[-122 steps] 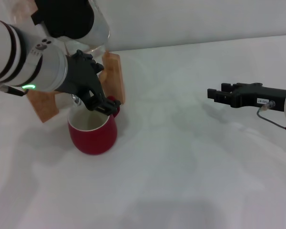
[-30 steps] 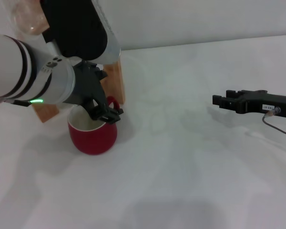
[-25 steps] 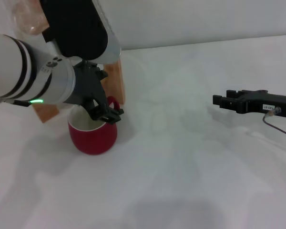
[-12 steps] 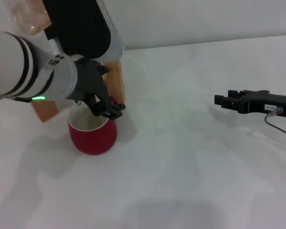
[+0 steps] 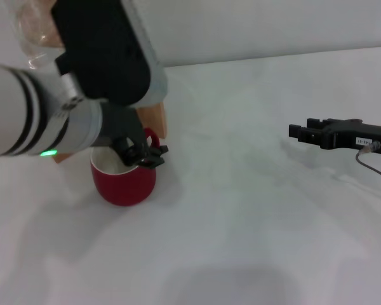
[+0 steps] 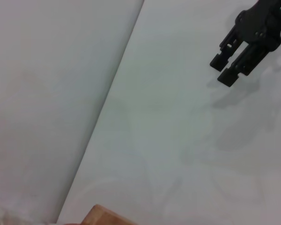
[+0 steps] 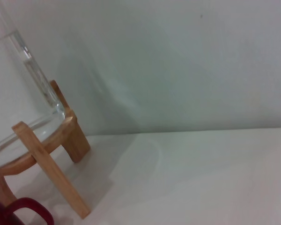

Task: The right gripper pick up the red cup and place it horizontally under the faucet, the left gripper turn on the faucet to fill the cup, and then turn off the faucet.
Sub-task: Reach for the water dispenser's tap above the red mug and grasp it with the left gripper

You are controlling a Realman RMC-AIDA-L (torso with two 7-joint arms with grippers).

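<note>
Our left claw, fingers spread wide open, hangs over the rim of the red cup beside its handle, having lifted clear of the spot under the glass water jar where it worked seconds ago; we judge the faucet, now hidden behind the arm, already shut. The cup stands upright on the white bench before the jar's wooden stand. Our right claw, fingers slightly spread and empty, has eased farther off and blocks nothing.
</note>
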